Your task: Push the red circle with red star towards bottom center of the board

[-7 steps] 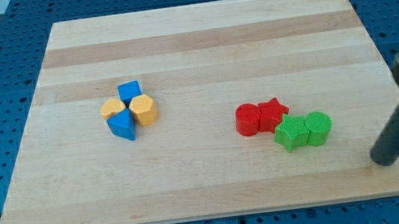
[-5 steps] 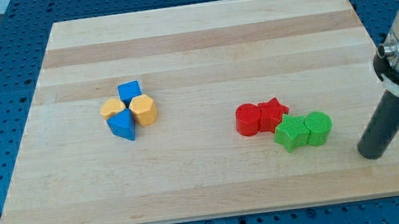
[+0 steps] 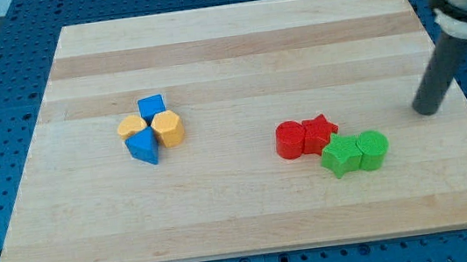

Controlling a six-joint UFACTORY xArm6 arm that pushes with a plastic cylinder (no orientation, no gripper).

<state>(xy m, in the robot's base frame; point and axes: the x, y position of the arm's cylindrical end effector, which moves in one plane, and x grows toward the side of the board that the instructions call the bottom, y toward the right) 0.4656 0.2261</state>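
Moved across the board: my tip [image 3: 428,112], right of red circle [image 3: 289,140] (touching red star [image 3: 320,132]).

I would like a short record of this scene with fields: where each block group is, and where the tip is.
board: wooden board on a blue perforated table
red pair: red circle touching red star, right of centre
green pair: green star and green circle, touching, just below-right of the red star
left cluster: two blue blocks and two yellow blocks, packed together
my tip, to the view's right of the red and green blocks, touching none
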